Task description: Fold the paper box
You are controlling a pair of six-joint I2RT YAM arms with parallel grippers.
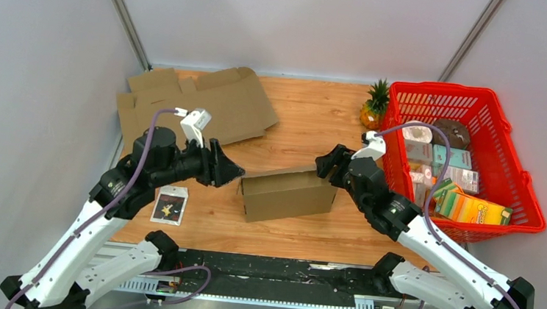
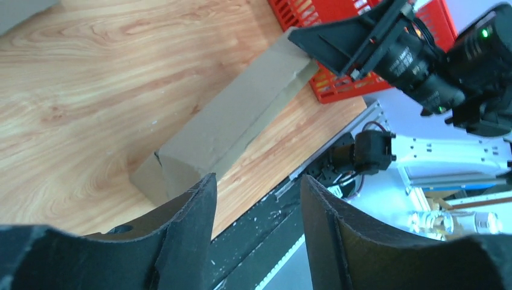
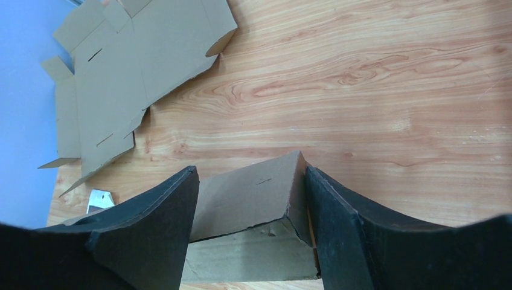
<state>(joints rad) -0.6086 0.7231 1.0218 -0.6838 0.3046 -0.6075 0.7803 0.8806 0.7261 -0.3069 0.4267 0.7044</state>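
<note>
Nearest the arm bases, a small black-and-white packet (image 1: pixel 170 205) lies on the wooden table (image 1: pixel 310 120). Just beyond it, mid-table, stands the brown cardboard box (image 1: pixel 286 192). The left gripper (image 1: pixel 234 172) gapes at the box's left end, empty. The right gripper (image 1: pixel 326 166) straddles the right end with its jaws wide; whether they pinch it I cannot tell. Farther back lie flat brown cardboard sheets (image 1: pixel 201 104) and a red plastic basket (image 1: pixel 438 87).

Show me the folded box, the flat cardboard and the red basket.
folded box (image 1: pixel 285 197), top view, front face.
flat cardboard (image 1: pixel 215 106), top view, middle of the sheet.
red basket (image 1: pixel 445 87), top view, far rim.
</note>
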